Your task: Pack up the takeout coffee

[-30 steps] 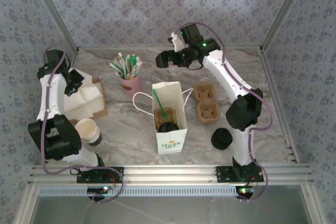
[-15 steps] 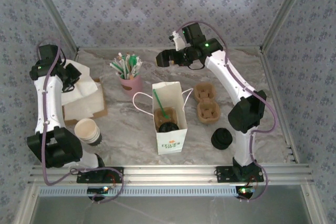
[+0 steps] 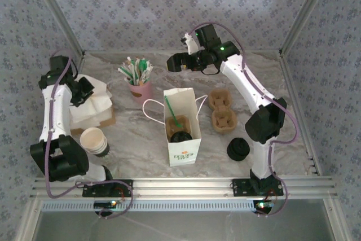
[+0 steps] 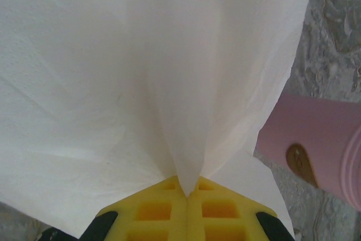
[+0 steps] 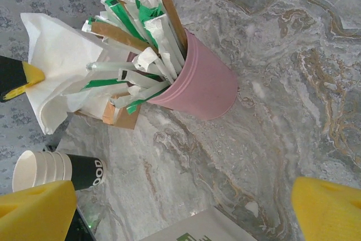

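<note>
Coffee in bag, apart from right hand

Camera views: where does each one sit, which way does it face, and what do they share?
Top external: above and behind the arms, looking down on the table; both arms show, bases nearest.
Left wrist: on the left arm, looking along its shut left pincer, which pinches a white napkin; pink cup at right.
Right wrist: on the right arm, looking down at the pink cup of straws; its open right pincer frames the bottom corners.
Shared: all three show the pink cup and napkin.
</note>
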